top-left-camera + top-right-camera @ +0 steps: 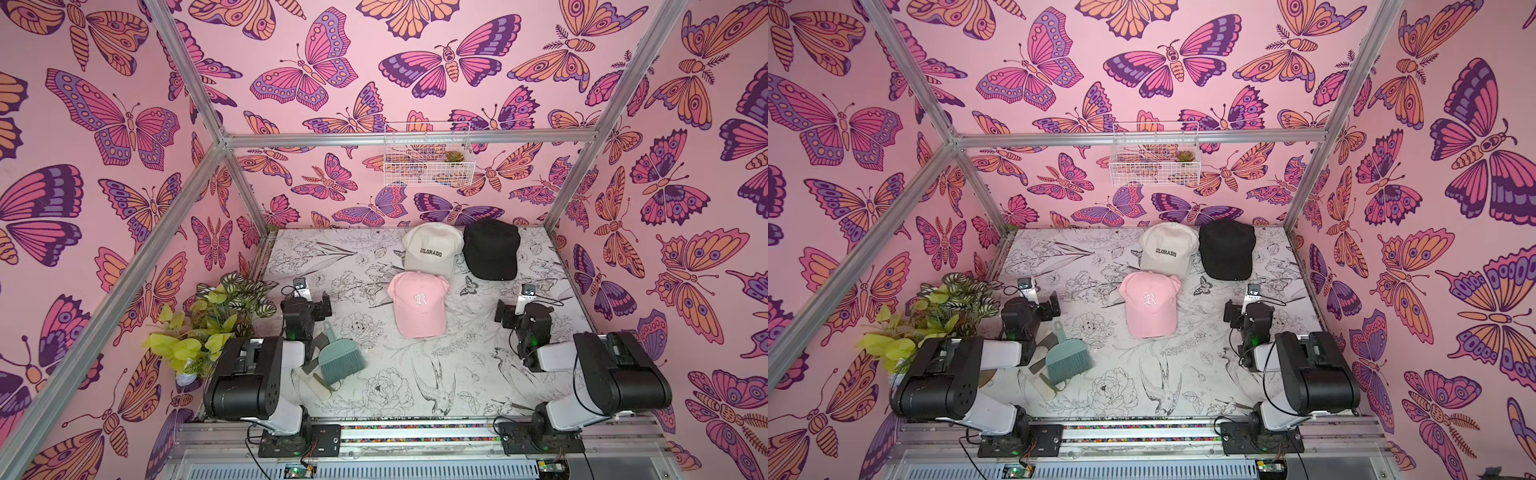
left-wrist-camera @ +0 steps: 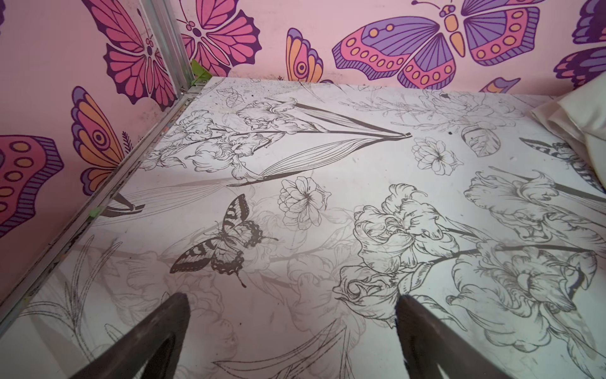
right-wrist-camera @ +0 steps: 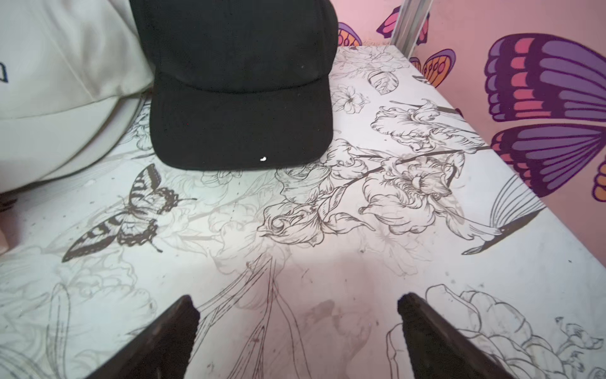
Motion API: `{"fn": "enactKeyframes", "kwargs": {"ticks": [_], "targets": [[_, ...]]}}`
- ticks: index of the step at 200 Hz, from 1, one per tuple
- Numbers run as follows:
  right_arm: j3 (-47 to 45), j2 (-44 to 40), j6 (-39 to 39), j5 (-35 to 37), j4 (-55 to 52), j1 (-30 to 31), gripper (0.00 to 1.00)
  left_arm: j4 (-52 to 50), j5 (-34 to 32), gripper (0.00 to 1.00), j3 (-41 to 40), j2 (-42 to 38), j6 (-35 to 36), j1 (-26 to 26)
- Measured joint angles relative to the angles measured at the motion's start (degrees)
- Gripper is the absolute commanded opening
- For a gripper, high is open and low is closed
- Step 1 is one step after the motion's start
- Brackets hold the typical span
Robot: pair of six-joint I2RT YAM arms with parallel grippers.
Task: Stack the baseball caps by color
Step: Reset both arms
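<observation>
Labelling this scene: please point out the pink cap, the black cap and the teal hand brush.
pink cap [image 1: 419, 306]: in a top view, crown just below the monogram.
black cap [image 3: 241, 128]: right wrist view, middle of the brim.
teal hand brush [image 1: 343, 360]: in a top view, bristle head.

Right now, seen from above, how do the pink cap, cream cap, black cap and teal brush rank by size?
Largest: pink cap, though nearer the camera.
Then cream cap and black cap, too alike to rank.
Smallest: teal brush.

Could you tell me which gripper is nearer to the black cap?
Right. The right gripper sits near the brim of the black cap; the left gripper is farther off, beyond the pink cap.
</observation>
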Motion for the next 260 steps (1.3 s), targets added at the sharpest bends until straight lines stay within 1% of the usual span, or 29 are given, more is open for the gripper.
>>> {"fn": "enactKeyframes", "kwargs": {"ticks": [11,38,154,166,174,186,193,201,222,245,260], "targets": [[2.60,-0.15,0.22,-0.02,-2.47,-0.15,0.99,0.20,-0.22,1.00,0.00,0.00,0.00,-0.04],[6.56,-0.85,0.66,-0.02,-2.93,-0.83,0.99,0.37,-0.85,1.00,0.00,0.00,0.00,-0.26],[6.67,-1.05,0.68,-0.02,-4.28,-0.87,0.99,0.37,-1.29,1.00,0.00,0.00,0.00,-0.52],[6.64,-1.05,0.42,-1.25,-4.33,-0.87,0.99,0.35,-1.27,1.00,0.00,0.00,0.02,-0.52],[6.40,-1.07,-0.20,-3.13,-3.96,-0.90,0.99,0.37,-0.44,1.00,0.00,0.00,0.24,-0.50],[5.18,-1.22,-1.03,-5.42,-2.38,-0.87,0.99,1.49,3.50,1.00,-0.46,0.00,1.81,-0.44],[4.15,-1.29,-1.18,-6.03,-1.40,-0.85,0.99,2.93,4.55,1.00,-1.44,-0.04,2.14,-0.55],[3.28,-1.33,-1.07,-5.46,-0.92,-0.85,0.99,4.07,4.35,1.00,-2.58,-0.04,2.08,-0.72],[2.71,-1.36,0.94,-0.46,-0.70,-0.87,0.99,3.58,0.52,1.00,-3.13,-0.02,0.57,-0.68],[2.10,-1.46,0.66,-0.68,1.27,-0.92,0.99,6.23,0.92,1.00,-4.02,0.07,0.55,-0.50],[2.23,-1.49,0.72,-0.42,0.98,-0.92,0.99,5.81,0.81,1.00,-4.13,0.00,0.46,-0.55]]}}
